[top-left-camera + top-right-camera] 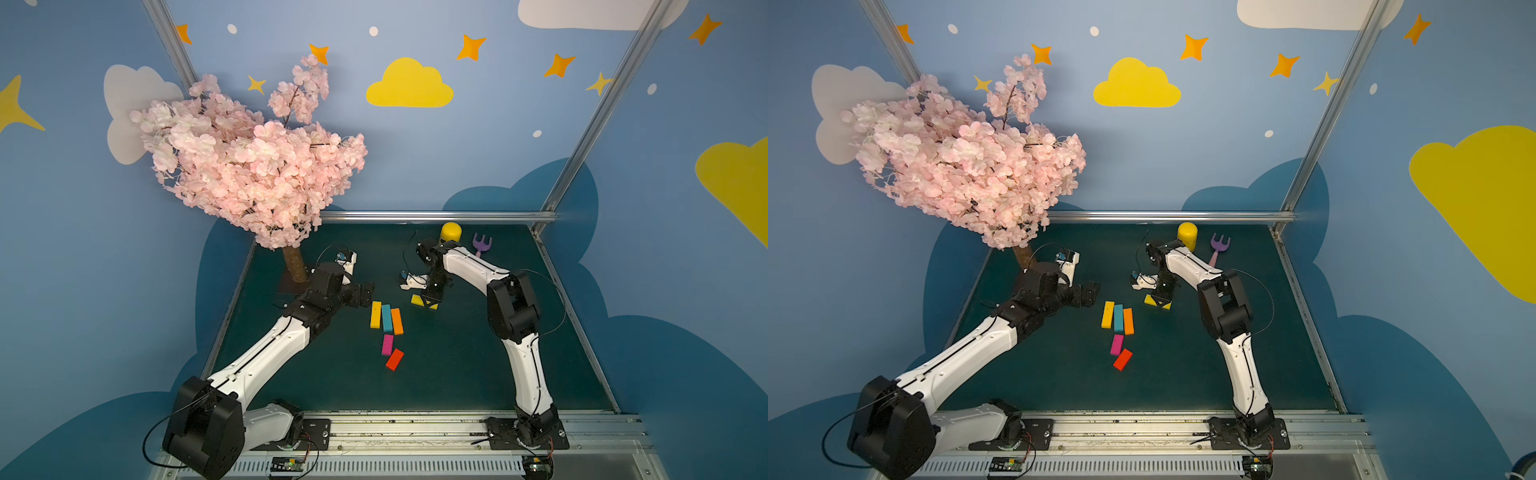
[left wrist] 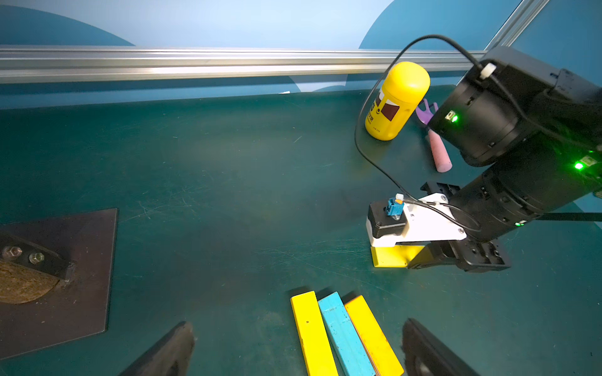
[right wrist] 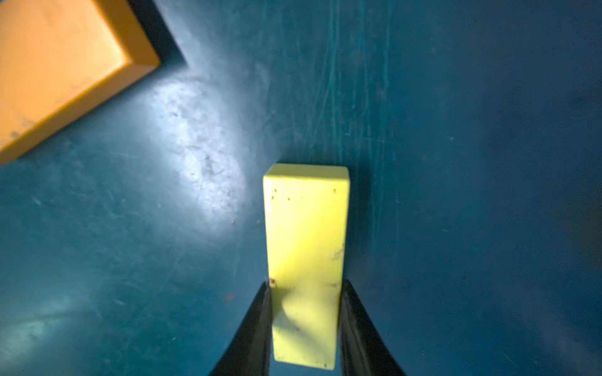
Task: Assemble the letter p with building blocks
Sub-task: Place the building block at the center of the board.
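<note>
Right tool (image 3: 306,286) grips a yellow block (image 1: 417,300), just right of centre in a top view. Left tool (image 2: 298,325) gapes wide, empty; label lettering on the yellow can (image 2: 395,101) is unreadable.

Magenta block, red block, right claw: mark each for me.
magenta block (image 1: 387,344), in a top view, top face
red block (image 1: 394,359), in a top view, top face
right claw (image 3: 305,283), right wrist view, midway between fingertips
</note>
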Controlling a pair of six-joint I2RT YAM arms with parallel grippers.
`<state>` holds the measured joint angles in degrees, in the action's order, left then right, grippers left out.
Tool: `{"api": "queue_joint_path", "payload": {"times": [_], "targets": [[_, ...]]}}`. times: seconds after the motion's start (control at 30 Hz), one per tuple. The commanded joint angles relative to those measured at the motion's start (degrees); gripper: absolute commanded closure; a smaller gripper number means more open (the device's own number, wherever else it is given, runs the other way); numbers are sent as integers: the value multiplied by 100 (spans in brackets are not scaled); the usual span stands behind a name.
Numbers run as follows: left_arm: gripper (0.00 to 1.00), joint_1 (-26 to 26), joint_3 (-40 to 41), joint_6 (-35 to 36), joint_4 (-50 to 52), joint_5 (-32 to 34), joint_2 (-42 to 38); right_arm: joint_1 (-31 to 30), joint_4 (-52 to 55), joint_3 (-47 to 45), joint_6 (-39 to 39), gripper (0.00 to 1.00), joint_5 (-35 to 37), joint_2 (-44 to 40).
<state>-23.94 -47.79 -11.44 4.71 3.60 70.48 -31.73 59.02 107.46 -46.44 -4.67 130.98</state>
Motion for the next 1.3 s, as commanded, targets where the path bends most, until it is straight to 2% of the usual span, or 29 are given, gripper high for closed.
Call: {"api": "queue_joint_path", "payload": {"times": [0.0,0.47,0.73,0.87,0.93,1.03,1.17,1.2,1.27], "targets": [[0,20,-161,-50,109,-43,-104,-40,-83,145,-175,93,257,257],[0,19,-109,-81,197,-78,-221,-261,401,331,-1088,92,-17,253],[0,20,50,-124,143,-43,-386,-352,399,375,-996,88,-177,331],[0,21,-28,-202,187,-82,-401,-304,244,425,-649,71,-206,144],[0,21,-54,-264,142,-186,-463,-250,145,414,-521,67,-329,-93],[0,19,-101,-279,44,-284,-553,-177,-55,329,-311,54,-443,-556],[0,21,-213,-205,30,-316,-570,-154,-138,241,-188,20,-639,-1078],[0,15,-228,-198,26,-316,-565,-151,-175,220,-132,16,-628,-1166],[0,17,-218,-192,13,-395,-533,-130,-260,214,138,14,-640,-1331]]}}
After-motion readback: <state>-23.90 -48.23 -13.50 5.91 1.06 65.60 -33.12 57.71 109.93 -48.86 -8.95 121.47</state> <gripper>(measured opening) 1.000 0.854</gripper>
